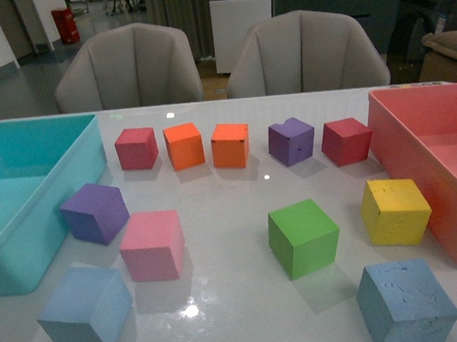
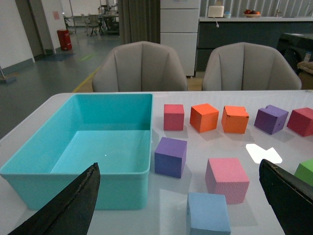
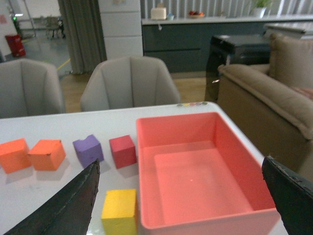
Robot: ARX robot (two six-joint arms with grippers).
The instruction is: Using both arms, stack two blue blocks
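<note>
One blue block (image 1: 85, 309) sits at the near left of the worktop (image 1: 230, 194), beside a pink block (image 1: 152, 245), and the other blue block (image 1: 407, 303) sits far off at the near right, by a yellow block (image 1: 395, 211). Nothing is picked up yet, and the left jaws and the right jaws are both wide apart and empty. Next, I think each pair must go down over the blue block on its side.

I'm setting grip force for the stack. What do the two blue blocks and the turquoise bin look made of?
The left blue block and the right blue block look like matte foam: pitted, dented faces, no shine. The turquoise bin looks like smooth moulded plastic, probably: thin even wall, slight sheen.
</note>
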